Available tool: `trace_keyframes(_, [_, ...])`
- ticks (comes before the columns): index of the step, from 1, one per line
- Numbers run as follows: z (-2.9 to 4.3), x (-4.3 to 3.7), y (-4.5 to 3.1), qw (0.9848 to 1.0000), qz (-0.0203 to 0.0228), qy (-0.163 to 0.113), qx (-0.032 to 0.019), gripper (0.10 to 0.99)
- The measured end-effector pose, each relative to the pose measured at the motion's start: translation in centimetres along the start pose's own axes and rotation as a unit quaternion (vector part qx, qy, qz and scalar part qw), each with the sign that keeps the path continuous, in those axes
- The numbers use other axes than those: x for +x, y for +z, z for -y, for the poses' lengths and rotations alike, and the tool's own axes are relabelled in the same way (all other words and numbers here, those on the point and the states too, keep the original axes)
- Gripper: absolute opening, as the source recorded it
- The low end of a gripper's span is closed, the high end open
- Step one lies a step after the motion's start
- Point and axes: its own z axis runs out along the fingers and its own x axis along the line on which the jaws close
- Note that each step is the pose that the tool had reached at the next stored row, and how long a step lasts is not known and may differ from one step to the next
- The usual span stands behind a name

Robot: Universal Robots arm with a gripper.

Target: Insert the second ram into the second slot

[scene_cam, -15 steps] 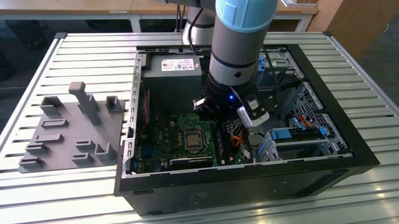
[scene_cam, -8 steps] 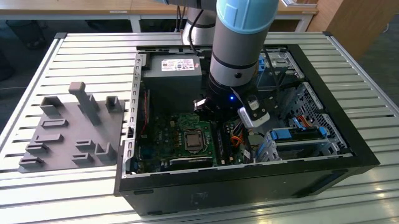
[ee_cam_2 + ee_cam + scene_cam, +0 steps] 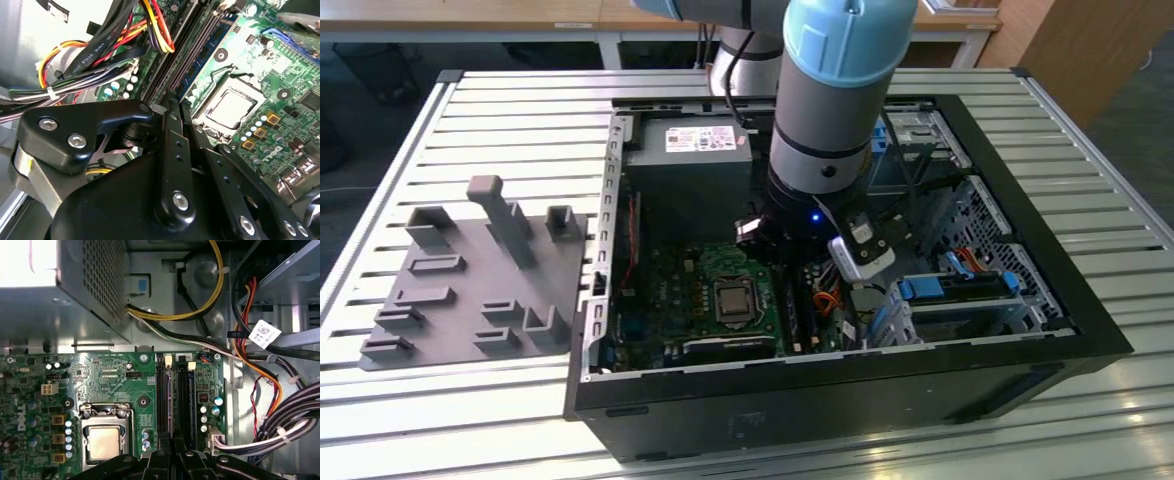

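We see the gripper [image 3: 167,102] low inside the open computer case [image 3: 854,400], its tip just above the black memory slots [image 3: 163,400]. It is clenched; we cannot tell whether it is grasping anything. In the second wrist view, the blue ram stick [image 3: 212,47] lies along the slot row, parallel to the black slots on the side toward the processor socket [image 3: 104,440] and just ahead of the gripper tip. We cannot tell if it is fully seated. A bundle of black, red and yellow cables [image 3: 100,45] runs on the other side of the slots. Farther back we see the gray power supply [image 3: 694,165] against the case's rear wall. The arm [image 3: 834,100] comes down into the case from above. The case sits on a slatted metal table [image 3: 520,110]. A gray fixture tray [image 3: 447,285] lies beside it at the exterior view's left.
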Motion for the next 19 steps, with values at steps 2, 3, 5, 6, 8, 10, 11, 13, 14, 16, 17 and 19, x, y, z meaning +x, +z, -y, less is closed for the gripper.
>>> trace_keyframes(2, [0.0, 0.0, 0.06, 1.0, 0.0, 0.0, 0.0001, 0.137])
trace_keyframes(3, [0.0, 0.0, 0.06, 1.0, -0.0001, 0.0, 0.0002, 0.137])
trace_keyframes(5, [0.0, -0.01, 0.08, 1.0, 0.0, 0.0, 0.0001, 0.137])
trace_keyframes(6, [-0.01, -0.02, 0.11, 1.0, 0.0, 0.0, 0.0002, 0.137])
trace_keyframes(8, [-0.03, -0.04, 0.14, 1.0, 0.0, 0.0, 0.0008, 0.137])
trace_keyframes(10, [-0.06, -0.05, 0.15, 1.0, 0.0, 0.0, 0.0016, 0.137])
trace_keyframes(11, [-0.07, -0.05, 0.15, 1.0, 0.0, 0.0, 0.0017, 0.137])
trace_keyframes(13, [-0.09, -0.06, 0.15, 1.0, 0.0, 0.0, 0.0018, 0.137])
trace_keyframes(14, [-0.1, -0.06, 0.15, 1.0, -0.0001, 0.0, 0.0018, 0.137])
trace_keyframes(16, [-0.11, -0.08, 0.12, 1.0, -0.0007, 0.0, 0.0019, 0.137])
trace_keyframes(17, [-0.11, -0.1, 0.12, 1.0, -0.001, 0.0, 0.0018, 0.137])
trace_keyframes(19, [-0.11, -0.15, 0.12, 1.0, -0.0016, 0.0, 0.0021, 0.137])
